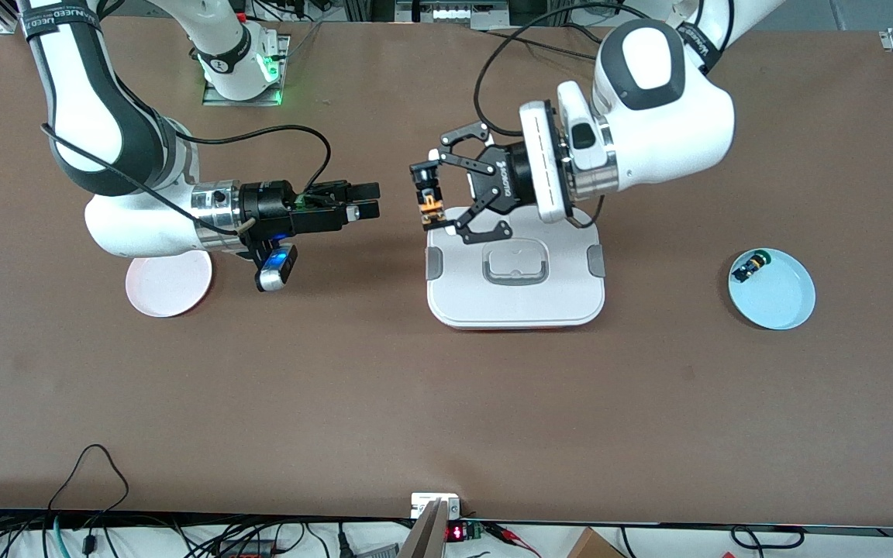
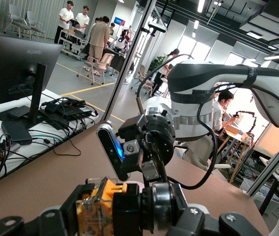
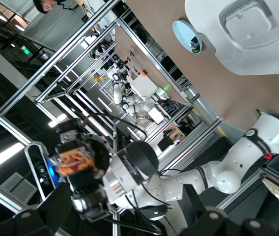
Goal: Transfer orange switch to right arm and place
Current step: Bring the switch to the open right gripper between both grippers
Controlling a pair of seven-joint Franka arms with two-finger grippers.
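The orange switch [image 1: 432,208] is up in the air, and my left gripper [image 1: 429,203] is shut on it over the corner of the white lidded box [image 1: 516,302] that points toward the right arm's end. In the left wrist view the switch [image 2: 97,209] shows orange and tan between the black pads. My right gripper [image 1: 365,200] is open and level, over bare table, pointing at the switch with a small gap between them. From the right wrist view the switch [image 3: 75,163] sits ahead, between that gripper's spread fingers [image 3: 56,201].
A pink plate [image 1: 167,287] lies under the right arm's wrist. A light blue plate [image 1: 776,298] at the left arm's end holds a black switch with a green face [image 1: 749,268]. Cables trail from both wrists.
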